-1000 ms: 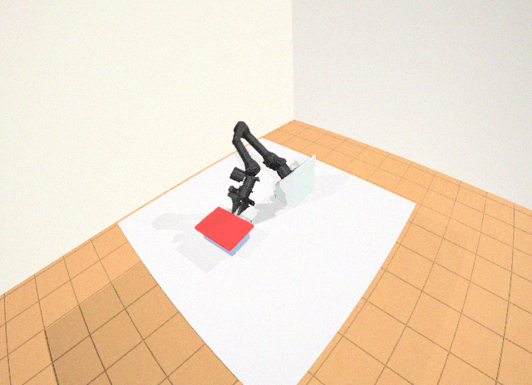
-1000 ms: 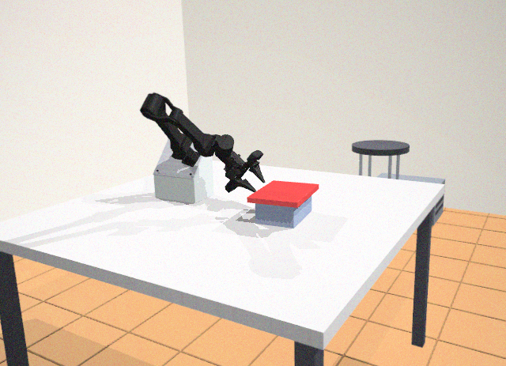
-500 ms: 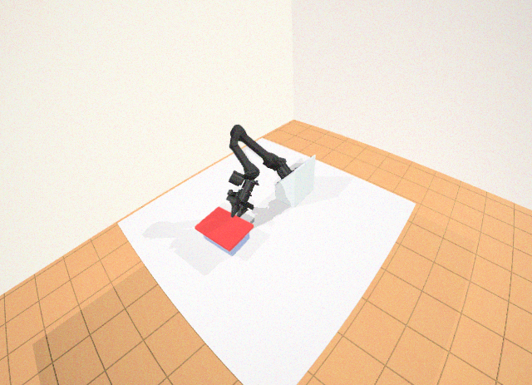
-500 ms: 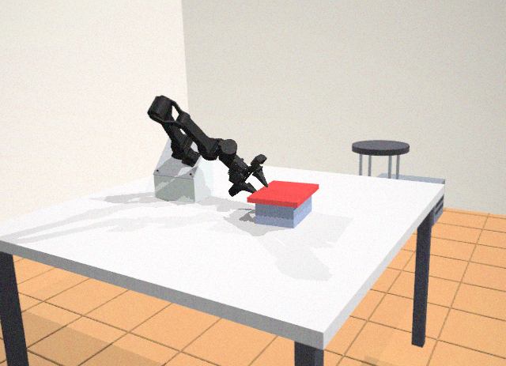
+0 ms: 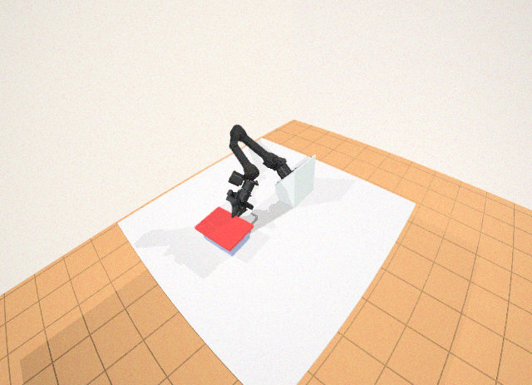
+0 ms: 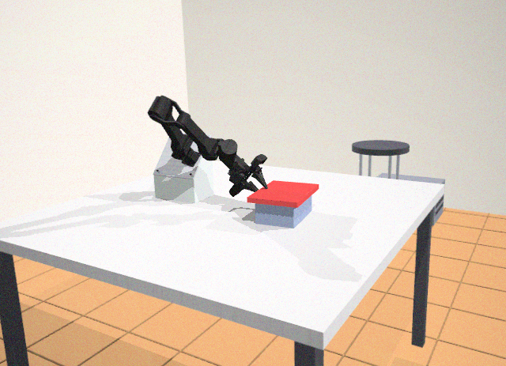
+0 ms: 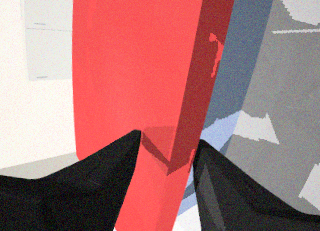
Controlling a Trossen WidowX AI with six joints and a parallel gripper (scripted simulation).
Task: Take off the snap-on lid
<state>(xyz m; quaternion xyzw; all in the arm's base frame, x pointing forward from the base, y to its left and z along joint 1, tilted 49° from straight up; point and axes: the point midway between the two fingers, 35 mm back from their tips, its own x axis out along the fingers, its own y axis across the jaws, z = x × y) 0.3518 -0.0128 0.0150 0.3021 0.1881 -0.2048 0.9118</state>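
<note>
A flat red lid sits on a pale blue storage box near the middle of the white table. The black arm reaches down from its base to the lid's edge near the middle of the side facing that base. My gripper has one finger above the lid and one below its rim, both still open around the red edge. The lid lies level on the box.
The arm's white pedestal stands on the table behind the box. A dark round stool stands on the tiled floor beyond the table's far side.
</note>
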